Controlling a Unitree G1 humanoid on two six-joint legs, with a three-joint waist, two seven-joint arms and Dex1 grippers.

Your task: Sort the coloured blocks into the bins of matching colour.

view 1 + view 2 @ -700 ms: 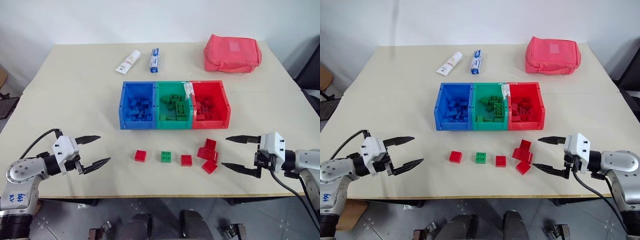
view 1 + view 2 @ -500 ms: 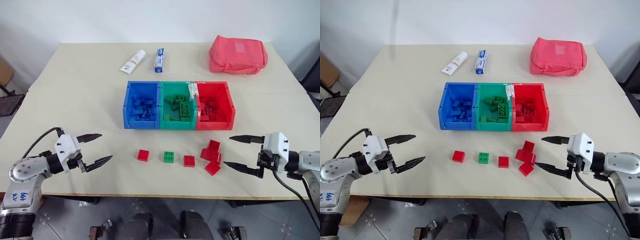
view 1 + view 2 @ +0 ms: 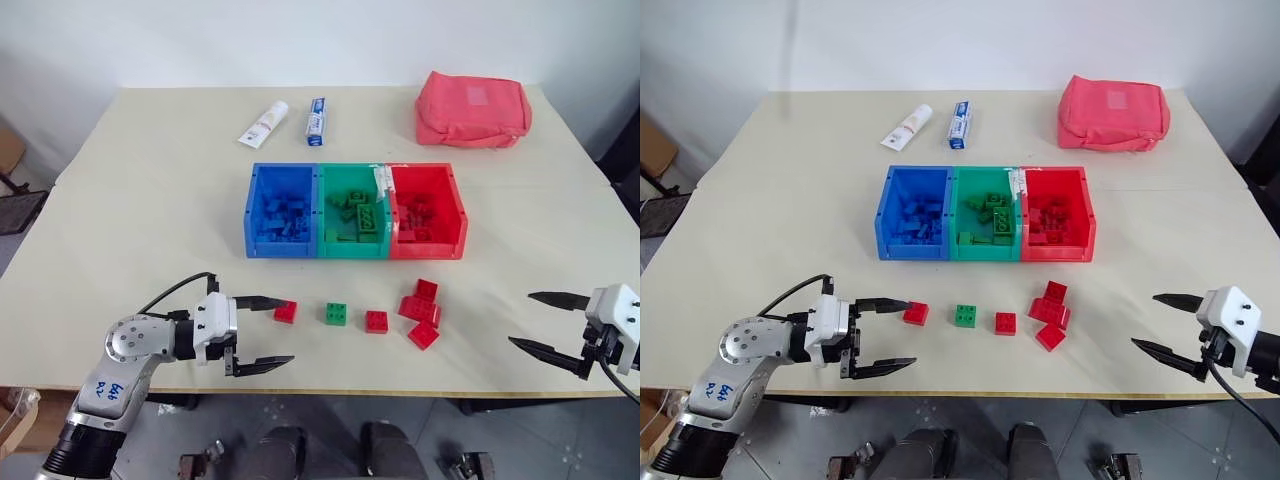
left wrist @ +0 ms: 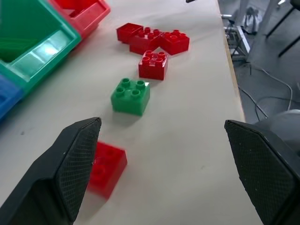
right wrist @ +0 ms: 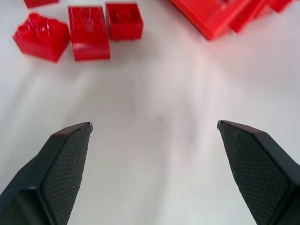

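Observation:
The bins stand in a row mid-table: blue bin [image 3: 280, 248], green bin [image 3: 352, 249] and red bin [image 3: 428, 250], each holding bricks of its own colour. Loose blocks lie in front of them: a red block [image 3: 286, 311], a green block [image 3: 337, 313], another red block [image 3: 377, 321] and a small cluster of red blocks [image 3: 420, 318]. My left gripper [image 3: 285, 330] is open and points along the row, its far fingertip right beside the leftmost red block [image 4: 107, 168]. Near the table's front right edge my right gripper [image 3: 521, 318] is open and empty, well apart from the cluster.
A pinkish-red fabric pouch [image 3: 473, 108] lies at the back right. Two tubes, one white [image 3: 262, 124] and one blue and white [image 3: 314, 121], lie at the back behind the bins. The table's front edge [image 3: 400, 392] runs just below both grippers.
My left gripper has swung right along the front edge, up to the leftmost red block. My right gripper has drawn back to the right, away from the red cluster. Both stay open.

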